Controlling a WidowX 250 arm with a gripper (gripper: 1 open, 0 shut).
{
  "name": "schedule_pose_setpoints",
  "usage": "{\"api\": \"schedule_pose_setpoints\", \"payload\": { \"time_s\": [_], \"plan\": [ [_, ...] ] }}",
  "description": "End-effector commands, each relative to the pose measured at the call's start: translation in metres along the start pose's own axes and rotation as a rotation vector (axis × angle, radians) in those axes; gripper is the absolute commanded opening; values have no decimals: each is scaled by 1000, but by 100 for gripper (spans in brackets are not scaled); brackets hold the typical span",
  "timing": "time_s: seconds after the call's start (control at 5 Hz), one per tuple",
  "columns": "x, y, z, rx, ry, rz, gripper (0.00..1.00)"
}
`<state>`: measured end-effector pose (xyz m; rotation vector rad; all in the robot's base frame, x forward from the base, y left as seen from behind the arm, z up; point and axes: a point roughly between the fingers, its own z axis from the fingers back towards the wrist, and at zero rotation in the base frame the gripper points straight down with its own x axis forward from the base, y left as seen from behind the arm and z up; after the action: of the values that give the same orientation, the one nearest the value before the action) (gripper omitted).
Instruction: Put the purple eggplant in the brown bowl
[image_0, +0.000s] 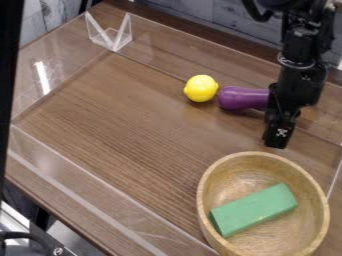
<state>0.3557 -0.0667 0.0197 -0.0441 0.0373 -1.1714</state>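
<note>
Down at the lower right sits the brown bowl (262, 207), green block (253, 211) inside. Above it my gripper (277, 133) hangs beside the purple eggplant (243, 98) at right-centre on the table (107, 120); whether it's spread or pressed together, I cannot tell. I'd straddle the eggplant's middle, clear of the yellow ball (201, 88).

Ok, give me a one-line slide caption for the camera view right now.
Gripper poised beside the purple eggplant, which lies next to a yellow ball; the brown bowl holds a green block.
</note>
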Motion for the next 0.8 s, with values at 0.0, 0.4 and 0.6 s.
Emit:
{"api": "schedule_pose_setpoints", "payload": {
  "time_s": [0.0, 0.4, 0.6],
  "plan": [
    [-41, 36, -7, 20, -6, 90, 100],
    [-59, 39, -4, 11, 3, 104, 100],
    [-62, 39, -5, 9, 2, 112, 100]
  ]
}}
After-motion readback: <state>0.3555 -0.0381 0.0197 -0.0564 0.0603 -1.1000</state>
